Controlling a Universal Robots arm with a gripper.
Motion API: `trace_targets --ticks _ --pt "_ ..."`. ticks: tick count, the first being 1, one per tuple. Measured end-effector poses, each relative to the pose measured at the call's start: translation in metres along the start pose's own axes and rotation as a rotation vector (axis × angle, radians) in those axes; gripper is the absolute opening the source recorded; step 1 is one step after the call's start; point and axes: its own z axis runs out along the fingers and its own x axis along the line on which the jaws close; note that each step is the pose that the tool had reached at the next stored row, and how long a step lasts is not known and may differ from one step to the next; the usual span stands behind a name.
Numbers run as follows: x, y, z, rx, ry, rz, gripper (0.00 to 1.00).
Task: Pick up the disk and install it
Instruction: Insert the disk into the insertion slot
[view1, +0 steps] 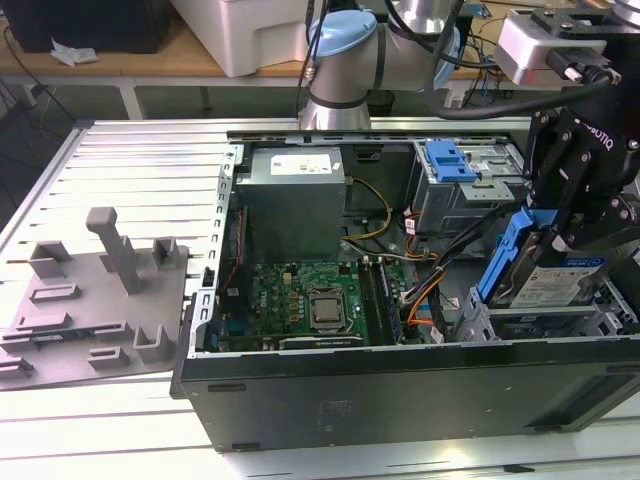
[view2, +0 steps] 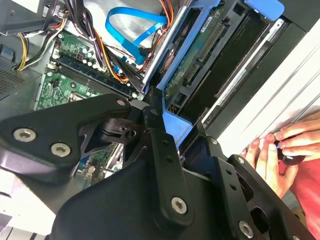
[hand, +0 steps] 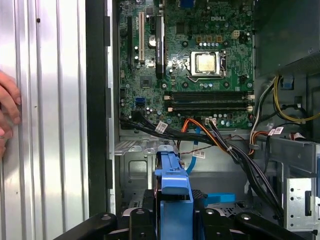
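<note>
pincer (view1: 560, 232) clamps disk (view1: 535, 278) — tilted above drive bay (view1: 560, 322) | white-blue label (view1: 562, 286) visible

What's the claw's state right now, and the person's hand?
Claw: closed, holding the disk.
Person's hand: on the table; whether it holds anything cannot be told.

Disk (view1: 560, 285) of silvery metal with glossy blue plastic rails (view1: 498, 262), matt black end effector (view1: 572, 232), ribbed bare-metal table (view1: 130, 170)
</note>
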Motion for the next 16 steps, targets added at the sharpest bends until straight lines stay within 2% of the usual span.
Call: trace_targets --ticks 1,2,16 --pt "0.0000 0.0000 0.0000 -0.0001 0.0003 0.000 0.37" --pt "0.0000 0.0000 0.0000 -0.0002 0.0001 0.000 0.44" --pt "0.0000 0.0000 0.0000 -0.0001 0.0014 0.000 0.44"
